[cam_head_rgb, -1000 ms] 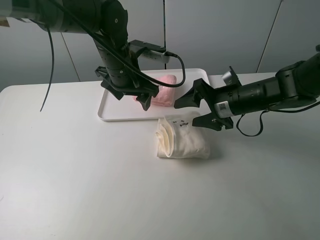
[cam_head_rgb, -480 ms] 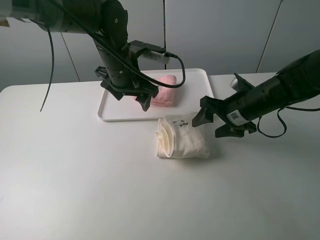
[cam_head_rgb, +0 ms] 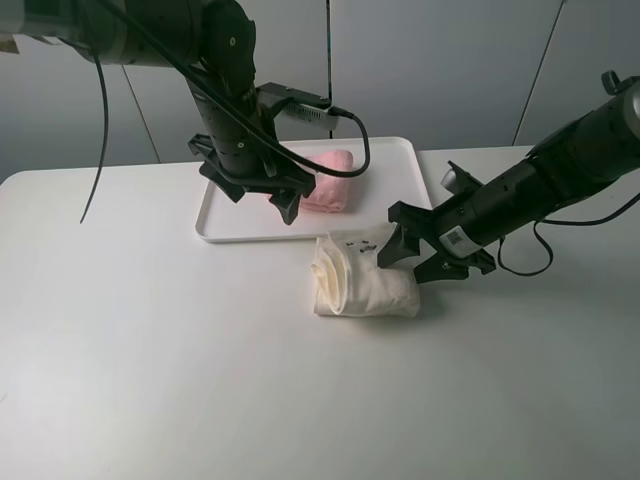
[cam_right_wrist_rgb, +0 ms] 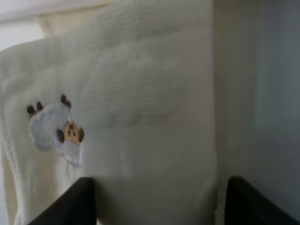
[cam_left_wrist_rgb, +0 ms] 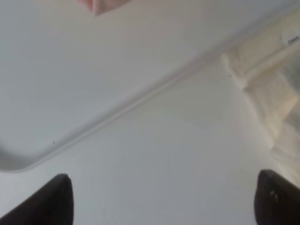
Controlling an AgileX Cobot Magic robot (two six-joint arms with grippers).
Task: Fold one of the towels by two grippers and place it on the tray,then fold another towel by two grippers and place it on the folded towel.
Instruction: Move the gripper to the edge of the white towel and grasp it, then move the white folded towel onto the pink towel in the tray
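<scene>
On the table, high camera: a white table (cam_head_rgb: 150, 380) with a white tray (cam_head_rgb: 385, 165) toward the back and two towels in play.
Pink towel: already folded, sitting on the tray (cam_head_rgb: 330, 182), partly hidden by the left arm.
Cream towel: folded into a chunky bundle (cam_head_rgb: 360, 280) on the table just in front of the tray's front edge, not on the tray. Small label showing on its top.
Left gripper: hangs over the tray's front rim (cam_head_rgb: 285, 205) right next to the pink towel. Prongs look spread, nothing between them as far as I can tell.
Right gripper: reaches in from the right (cam_head_rgb: 415, 255), fingers splayed wide either side of the cream towel's right end, low down at the fabric. Can't tell from here if it's actually touching.

Left wrist cam, up close: pretty blurry tbh.
Tray rim: runs diagonally across the shot (cam_left_wrist_rgb: 140, 96), with a sliver of the pink towel (cam_left_wrist_rgb: 101, 5) at one edge.
Cream towel here: folded layers poke in at the side (cam_left_wrist_rgb: 269, 75), off the tray.
Left fingertips: two dark tips (cam_left_wrist_rgb: 56, 201) far apart at the frame's corners, bare table between them, holding nothing.

Right wrist cam, up close: cream towel fills nearly everything (cam_right_wrist_rgb: 140, 93), waffle weave, with a little embroidered animal patch (cam_right_wrist_rgb: 58, 131).
Right fingertips: two dark tips (cam_right_wrist_rgb: 77, 201) wide apart, the towel sitting between them, not clamped.
</scene>
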